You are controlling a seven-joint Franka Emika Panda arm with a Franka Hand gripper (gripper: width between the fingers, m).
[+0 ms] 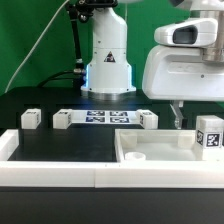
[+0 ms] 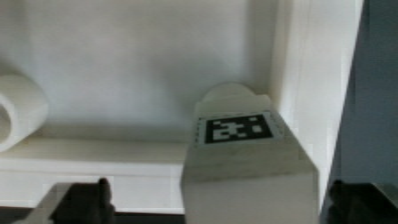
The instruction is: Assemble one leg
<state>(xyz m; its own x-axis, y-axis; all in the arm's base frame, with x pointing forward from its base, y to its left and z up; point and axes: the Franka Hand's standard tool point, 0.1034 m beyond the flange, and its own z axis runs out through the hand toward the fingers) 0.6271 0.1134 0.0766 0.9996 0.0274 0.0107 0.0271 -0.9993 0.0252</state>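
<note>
A leg (image 2: 246, 160), a white post with a square marker tag, stands between my fingers in the wrist view. My gripper (image 2: 221, 206) is open around it: one dark finger (image 2: 82, 202) is well apart from it and the other (image 2: 361, 204) is close beside it. In the exterior view the gripper (image 1: 190, 118) hangs at the right over this leg (image 1: 210, 134), at the right end of the white tray-like piece (image 1: 160, 147). Three more legs (image 1: 31, 118), (image 1: 63, 119), (image 1: 148, 119) stand on the black table further back.
The marker board (image 1: 104, 118) lies between the back legs. Long white border walls (image 1: 60, 172) run along the front. A round socket (image 1: 135, 157) shows in the tray, also in the wrist view (image 2: 15, 112). The robot base (image 1: 108, 60) stands behind.
</note>
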